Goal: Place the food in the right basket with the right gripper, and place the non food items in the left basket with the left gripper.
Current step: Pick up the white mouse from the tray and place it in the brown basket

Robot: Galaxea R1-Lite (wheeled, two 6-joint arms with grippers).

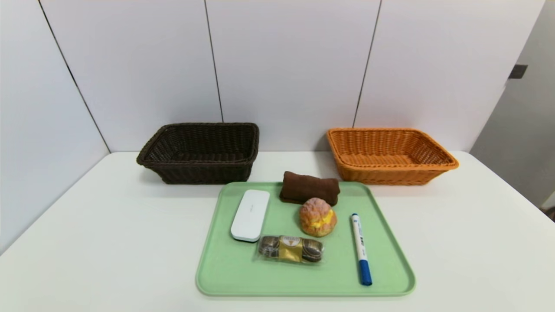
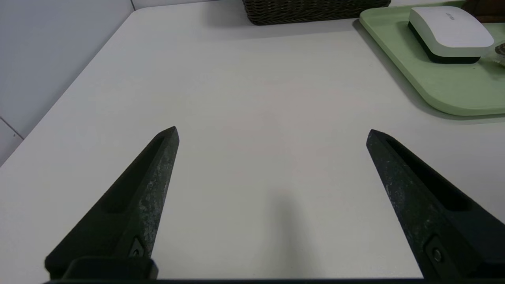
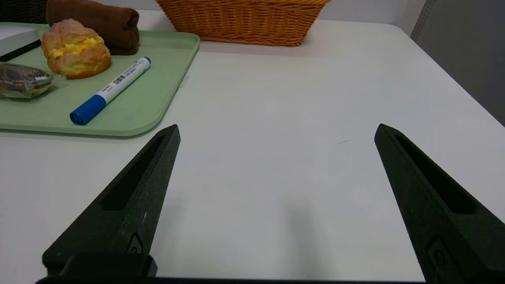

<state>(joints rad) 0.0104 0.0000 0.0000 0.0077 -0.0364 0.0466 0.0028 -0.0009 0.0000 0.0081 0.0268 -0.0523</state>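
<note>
Cut off, covered and too small to read

Neither arm shows in the head view. In the left wrist view the dark brown basket [image 2: 315, 10] is cut to a strip of its lower wall, the green tray [image 2: 442, 86] runs off the edge, the brown towel [image 2: 487, 10] is a dark sliver, and the chocolate pack [image 2: 500, 49] barely enters. In the right wrist view the orange basket [image 3: 244, 21] loses its rim, the white case [image 3: 15, 39] shows one corner, and the pack [image 3: 21, 81] is cropped. The marker [image 1: 360, 249] print, the case's logo and the gold label are too small to read.
</note>
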